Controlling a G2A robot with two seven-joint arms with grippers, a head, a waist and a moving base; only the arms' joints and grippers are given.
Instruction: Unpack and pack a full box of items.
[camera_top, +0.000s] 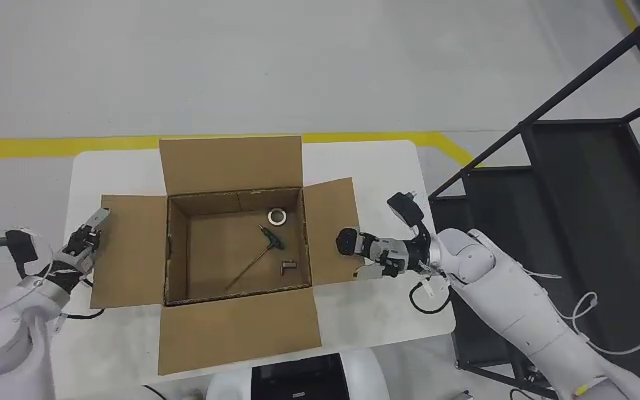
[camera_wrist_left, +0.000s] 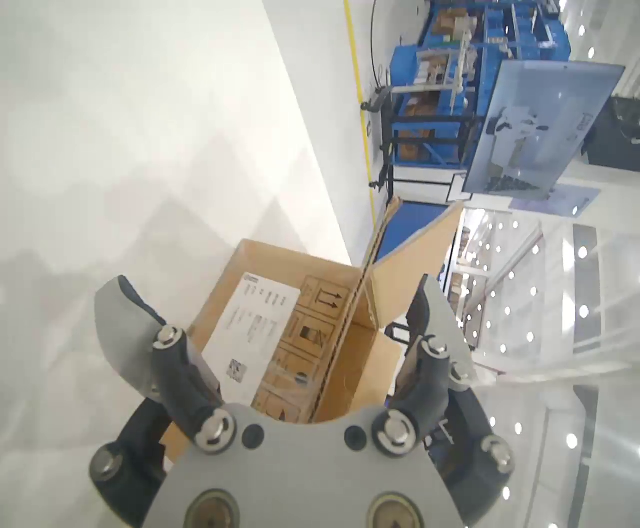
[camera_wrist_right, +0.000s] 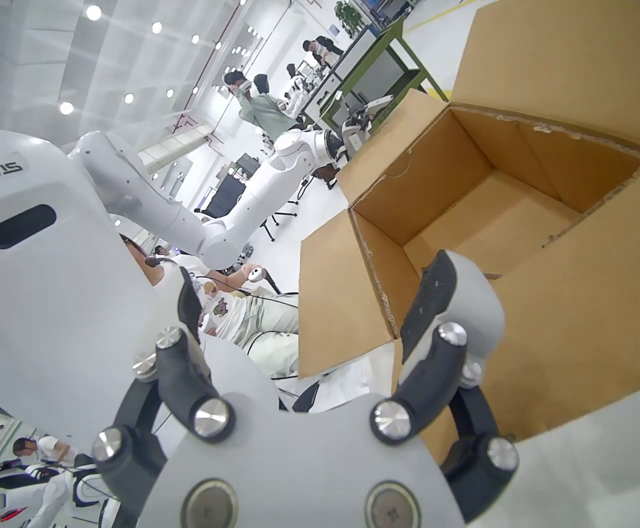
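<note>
Box: the cardboard box (camera_top: 236, 202) sits mid-frame in the top view on the white table (camera_top: 380, 165). All four flaps are folded out, so you have an open drop into it from above.
Contents: three things lie on its floor. A roll of tape (camera_top: 277, 215) is toward the upper right corner. A T-handled key (camera_top: 255, 260) lies slantwise across the middle. A small dark block (camera_top: 289, 266) sits just beside the key, at lower right.
Left gripper: the left gripper (camera_top: 90, 232) (camera_wrist_left: 272, 300) is at the left edge of the frame, just off the tip of the left flap (camera_top: 130, 250). Its fingers are spread wide with nothing between them. Its wrist view looks along the labelled outer wall of the box.
Right gripper: the right gripper (camera_top: 353, 256) (camera_wrist_right: 315, 280) is right of centre, its fingers over the outer part of the right flap (camera_top: 335, 230). It is wide and empty too. Its wrist view looks over that flap into the box.
Why placed so: both hang at the outer ends of the flaps, probably to leave the opening and your overhead view unblocked.
Relation: the tape and block are nearer your right gripper, but the flap and the box wall stand between them. I judge you must lift over the rim, then descend.
Handling: the key lies flat on the cardboard, so its raised handle looks like the easier hold.
</note>
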